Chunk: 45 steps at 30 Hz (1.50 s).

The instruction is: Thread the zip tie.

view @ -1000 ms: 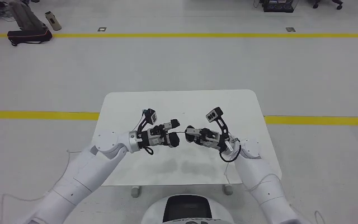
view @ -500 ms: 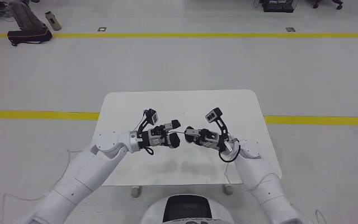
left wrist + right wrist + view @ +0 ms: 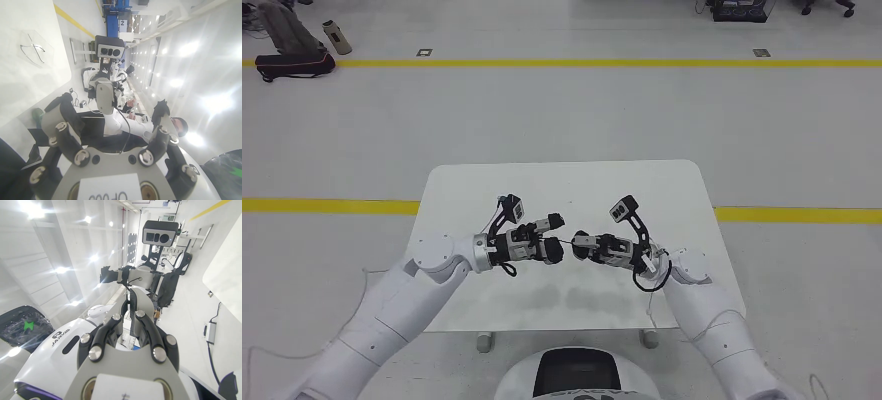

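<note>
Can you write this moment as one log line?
left hand: open | right hand: shut on zip tie | zip tie: pointing toward left hand

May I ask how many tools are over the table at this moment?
2. The left tool is open over the middle of the table. The right tool faces it closely and is shut on the zip tie.
</note>
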Each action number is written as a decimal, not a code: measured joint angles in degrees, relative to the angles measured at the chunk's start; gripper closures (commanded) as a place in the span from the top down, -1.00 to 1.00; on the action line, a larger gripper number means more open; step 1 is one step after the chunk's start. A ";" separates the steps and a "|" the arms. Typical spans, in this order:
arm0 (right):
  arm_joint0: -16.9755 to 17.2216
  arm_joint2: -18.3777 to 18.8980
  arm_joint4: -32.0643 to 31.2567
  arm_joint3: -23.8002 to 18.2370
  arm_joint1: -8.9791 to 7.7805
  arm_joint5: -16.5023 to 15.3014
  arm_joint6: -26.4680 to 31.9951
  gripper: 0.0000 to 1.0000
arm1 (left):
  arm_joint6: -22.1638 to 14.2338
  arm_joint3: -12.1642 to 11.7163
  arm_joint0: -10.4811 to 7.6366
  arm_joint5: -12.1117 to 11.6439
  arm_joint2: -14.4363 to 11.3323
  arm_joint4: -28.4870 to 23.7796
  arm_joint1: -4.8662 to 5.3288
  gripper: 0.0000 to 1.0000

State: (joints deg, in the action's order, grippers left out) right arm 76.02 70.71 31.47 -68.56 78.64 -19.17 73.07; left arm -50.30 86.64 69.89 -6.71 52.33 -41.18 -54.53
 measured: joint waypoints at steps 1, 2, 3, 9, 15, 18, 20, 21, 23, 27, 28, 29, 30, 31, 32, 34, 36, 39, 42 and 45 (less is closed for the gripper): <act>-0.03 -0.06 -0.32 0.06 -0.08 0.03 -0.14 -1.00 | -0.04 -0.02 0.00 0.03 0.02 0.04 -0.02 1.00; -0.08 -0.13 -0.83 0.10 -0.20 0.04 -0.36 -1.00 | -0.09 -0.04 0.01 0.08 0.05 0.09 -0.04 1.00; -0.10 -0.18 -1.16 0.10 -0.28 0.04 -0.52 -1.00 | -0.14 -0.07 0.02 0.12 0.06 0.13 -0.06 1.00; -0.14 -0.56 -2.92 -0.19 -0.80 0.14 -1.36 -1.00 | -0.38 -0.28 0.08 0.42 0.05 0.52 -0.18 1.00; -0.18 -0.99 -5.00 -0.67 -1.33 0.08 -2.36 -1.00 | -0.56 -0.42 0.06 1.09 0.12 1.61 -0.21 0.74; -0.11 -1.09 -5.16 -0.85 -1.57 0.11 -2.67 -1.00 | -0.66 -0.35 0.15 1.36 0.21 2.14 -0.18 0.62; -0.07 -1.11 -5.08 -0.93 -1.73 0.07 -2.79 -1.00 | -0.74 -0.29 0.23 1.59 0.26 2.61 -0.16 0.50; -0.04 -1.11 -5.00 -0.96 -1.80 0.03 -2.86 -1.00 | -0.74 -0.30 0.28 1.65 0.31 2.73 -0.15 0.42; 0.00 -1.10 -4.85 -0.99 -1.93 -0.04 -2.96 -1.00 | -0.74 -0.40 0.39 1.71 0.41 2.84 -0.14 0.38; 0.05 -1.28 -4.63 -1.09 -2.21 -0.13 -3.19 -1.00 | -0.76 -0.43 0.59 2.02 0.60 3.00 -0.12 0.20; 0.05 -1.35 -4.62 -1.12 -2.27 -0.13 -3.23 -1.00 | -0.82 -0.40 0.62 2.11 0.62 3.02 -0.12 0.16; 0.04 -1.44 -4.59 -1.17 -2.34 -0.15 -3.27 -1.00 | -0.93 -0.36 0.65 2.23 0.64 3.05 -0.12 0.14; 0.04 -1.50 -4.57 -1.21 -2.39 -0.17 -3.31 -1.00 | -0.99 -0.33 0.67 2.30 0.65 3.06 -0.13 0.06; 0.04 -1.56 -4.54 -1.25 -2.45 -0.20 -3.36 -1.00 | -1.06 -0.30 0.69 2.37 0.65 3.08 -0.13 0.00; 0.04 -1.64 -4.50 -1.31 -2.51 -0.25 -3.45 -1.00 | -1.14 -0.27 0.71 2.45 0.66 3.10 -0.14 -0.02; 0.04 -1.76 -4.47 -1.39 -2.62 -0.31 -3.61 -1.00 | -1.24 -0.25 0.73 2.57 0.68 3.13 -0.16 -0.08; 0.02 -1.87 -4.47 -1.50 -2.74 -0.31 -3.83 -1.00 | -1.36 -0.26 0.75 2.74 0.72 3.16 -0.16 -0.10; 0.01 -2.00 -4.39 -1.71 -2.91 -0.31 -4.11 -1.00 | -1.47 -0.28 0.81 2.97 0.79 3.20 -0.17 -0.14; 0.07 -2.07 -4.15 -1.99 -3.09 -0.31 -4.33 -1.00 | -1.58 -0.28 0.91 3.16 0.86 3.28 -0.17 -0.20; 0.13 -2.17 -4.03 -2.17 -3.26 -0.31 -4.47 -1.00 | -1.73 -0.20 0.99 3.43 0.90 3.47 -0.16 -0.24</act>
State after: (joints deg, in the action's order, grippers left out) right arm 76.15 68.55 27.44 -70.73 75.38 -19.48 68.59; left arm -52.03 86.43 70.88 -3.29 53.23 -37.71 -54.69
